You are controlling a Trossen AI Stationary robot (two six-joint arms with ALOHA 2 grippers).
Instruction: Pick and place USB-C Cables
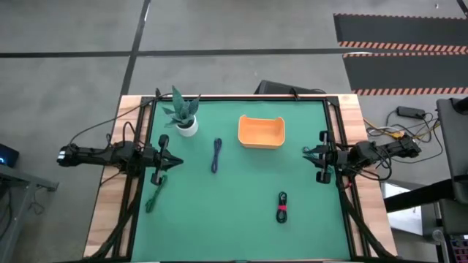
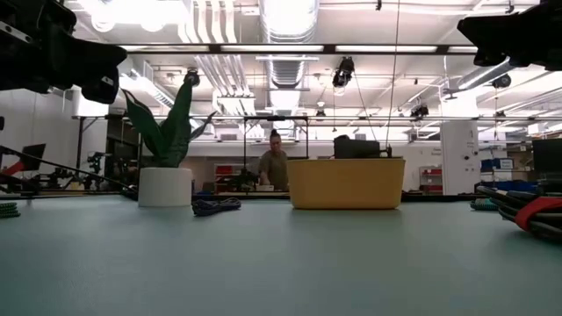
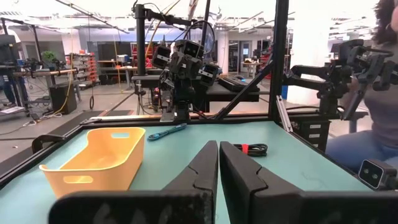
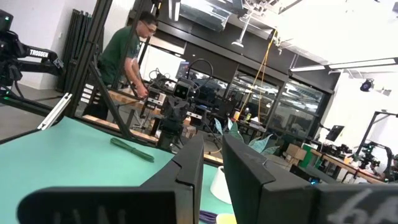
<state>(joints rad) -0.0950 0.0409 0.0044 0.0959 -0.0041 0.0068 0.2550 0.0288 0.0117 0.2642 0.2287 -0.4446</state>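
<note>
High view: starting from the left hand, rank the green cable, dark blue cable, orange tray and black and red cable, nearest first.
From the left hand:
1. Green cable, just below it.
2. Dark blue cable, toward mid-table.
3. Orange tray, upper middle.
4. Black and red cable, lower right.

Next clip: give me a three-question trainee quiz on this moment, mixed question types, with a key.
1. True or false: the orange tray already holds a cable.
2. Which cable lies nearest the left gripper? A) green cable B) dark blue cable C) black and red cable
3. Fill in: the potted plant stands on the ____ arm's side of the table.

Key
1. False. In the high view the tray is empty, and three cables lie on the green mat. In the left wrist view a teal cable also lies on the mat.
2. A. The green cable lies just beside that gripper; the right gripper waits at the opposite edge.
3. left
</note>
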